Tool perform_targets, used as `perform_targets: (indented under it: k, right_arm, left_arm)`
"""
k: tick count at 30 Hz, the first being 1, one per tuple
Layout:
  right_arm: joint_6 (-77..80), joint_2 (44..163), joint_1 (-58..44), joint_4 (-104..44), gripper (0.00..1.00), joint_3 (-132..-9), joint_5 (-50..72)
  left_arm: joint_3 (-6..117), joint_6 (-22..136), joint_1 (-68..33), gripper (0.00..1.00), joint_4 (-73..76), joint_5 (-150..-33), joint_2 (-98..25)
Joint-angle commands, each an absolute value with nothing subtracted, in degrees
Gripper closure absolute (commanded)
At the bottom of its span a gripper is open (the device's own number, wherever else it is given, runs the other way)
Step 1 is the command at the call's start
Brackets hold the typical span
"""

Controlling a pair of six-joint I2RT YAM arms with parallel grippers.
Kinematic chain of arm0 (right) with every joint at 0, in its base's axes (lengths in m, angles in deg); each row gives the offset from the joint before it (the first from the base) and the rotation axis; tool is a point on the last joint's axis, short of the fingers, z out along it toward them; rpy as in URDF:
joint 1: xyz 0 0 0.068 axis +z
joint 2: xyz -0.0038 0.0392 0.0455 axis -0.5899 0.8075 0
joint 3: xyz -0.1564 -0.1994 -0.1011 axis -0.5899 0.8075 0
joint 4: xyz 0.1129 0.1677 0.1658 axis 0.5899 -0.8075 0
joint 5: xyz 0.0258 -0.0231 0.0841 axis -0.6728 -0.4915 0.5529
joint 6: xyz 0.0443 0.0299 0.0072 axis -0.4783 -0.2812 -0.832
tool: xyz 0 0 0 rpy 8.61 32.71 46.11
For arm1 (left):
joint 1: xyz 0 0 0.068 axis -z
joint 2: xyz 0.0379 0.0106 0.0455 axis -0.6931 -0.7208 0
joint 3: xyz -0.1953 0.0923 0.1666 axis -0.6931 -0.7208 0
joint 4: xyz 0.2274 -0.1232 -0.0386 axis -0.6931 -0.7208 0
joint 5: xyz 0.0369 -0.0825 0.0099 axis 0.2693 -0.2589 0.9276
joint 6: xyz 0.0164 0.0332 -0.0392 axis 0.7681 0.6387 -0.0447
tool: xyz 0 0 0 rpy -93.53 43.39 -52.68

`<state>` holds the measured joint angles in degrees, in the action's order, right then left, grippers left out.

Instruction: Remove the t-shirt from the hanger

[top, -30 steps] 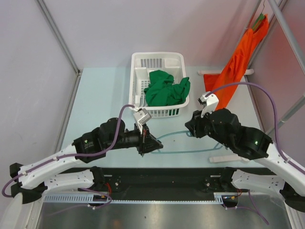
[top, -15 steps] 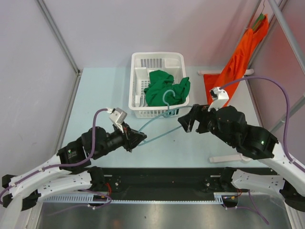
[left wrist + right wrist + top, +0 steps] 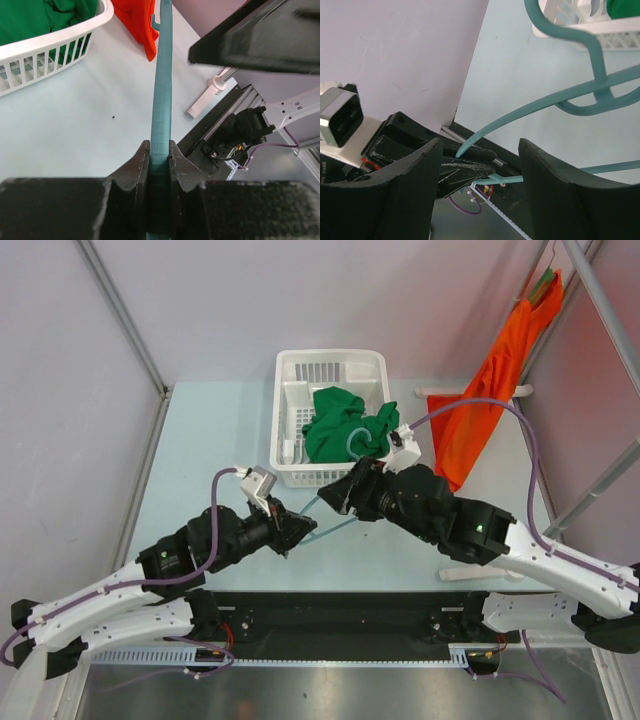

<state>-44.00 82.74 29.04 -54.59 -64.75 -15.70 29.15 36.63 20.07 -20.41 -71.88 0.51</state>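
A bare teal hanger (image 3: pixel 332 528) is held tilted above the table, its hook up by the basket rim. My left gripper (image 3: pixel 296 529) is shut on one end of it; in the left wrist view the hanger arm (image 3: pixel 162 75) runs straight out from between the closed fingers (image 3: pixel 160 150). My right gripper (image 3: pixel 340 496) is open, just above and right of the left one; in its own view (image 3: pixel 480 165) the hanger (image 3: pixel 600 65) passes in front of the spread fingers, untouched. A green t-shirt (image 3: pixel 347 425) lies crumpled in the white basket (image 3: pixel 330 364).
An orange t-shirt (image 3: pixel 495 375) hangs from a hanger on the rail at the back right, its hem reaching the table. A white rack foot (image 3: pixel 480 570) lies at the right front. The basket wall (image 3: pixel 60 45) is just beyond the left gripper.
My right gripper has swung left and now hovers open over the hanger near the left gripper. My left gripper has shifted a little left, still gripping the hanger.
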Motion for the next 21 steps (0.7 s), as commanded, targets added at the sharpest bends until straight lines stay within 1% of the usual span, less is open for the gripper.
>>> perform_targets:
  k: [1, 4, 5, 7, 9, 10, 11, 13, 14, 16, 17, 18, 19, 21]
  right_arm:
    - [-51.6, 83.2, 31.6, -50.5, 0.34, -63.0, -21.7]
    - [-54.2, 83.3, 32.7, -47.6, 0.36, -60.3, -23.2]
    - [-55.6, 83.6, 32.9, -47.0, 0.41, -59.9, -23.6]
    - [-56.4, 84.4, 33.5, -46.6, 0.44, -59.5, -25.0]
    - [-56.7, 85.5, 33.9, -45.8, 0.50, -59.6, -25.5]
    - [-56.9, 85.9, 34.0, -45.8, 0.50, -59.8, -25.9]
    - [-56.9, 86.2, 34.2, -45.4, 0.58, -59.9, -26.1]
    - [-57.0, 87.0, 34.4, -45.1, 0.65, -59.8, -26.1]
    - [-57.2, 87.3, 34.5, -45.1, 0.74, -59.6, -26.3]
    - [-57.6, 87.3, 34.6, -44.8, 0.83, -59.3, -26.5]
    - [-57.8, 86.9, 34.6, -45.2, 0.96, -59.2, -26.8]
    - [-58.0, 86.9, 34.8, -45.5, 1.00, -59.2, -27.5]
    - [-57.5, 86.4, 34.9, -46.4, 1.00, -59.3, -28.8]
    - [-56.5, 85.6, 34.8, -47.6, 1.00, -60.3, -31.8]
  left_arm:
    - [28.9, 35.4, 19.9, 1.00, -14.2, -72.8, 0.5]
    - [28.9, 35.1, 19.9, 1.00, -13.2, -74.0, -0.4]
    - [28.8, 35.1, 19.9, 1.00, -12.8, -74.3, -0.5]
    - [28.4, 34.9, 19.8, 1.00, -11.9, -75.5, -0.9]
    - [28.2, 34.9, 19.8, 1.00, -11.6, -76.3, -1.3]
    - [28.1, 34.7, 19.9, 1.00, -11.4, -76.6, -1.3]
    - [27.8, 34.6, 19.9, 1.00, -11.3, -77.0, -1.5]
    - [27.3, 34.3, 19.9, 1.00, -10.6, -78.4, -1.6]
    - [27.0, 34.2, 19.9, 1.00, -10.4, -78.7, -1.6]
    - [26.9, 34.5, 19.9, 0.98, -11.0, -79.4, -1.6]
    - [26.9, 34.7, 19.9, 0.92, -11.4, -79.4, -1.6]
    - [26.8, 34.7, 19.9, 0.81, -12.6, -79.2, -1.4]
    - [26.7, 34.9, 19.9, 0.66, -13.3, -78.3, -0.4]
    - [26.2, 35.4, 19.9, 0.54, -14.8, -77.2, 1.3]
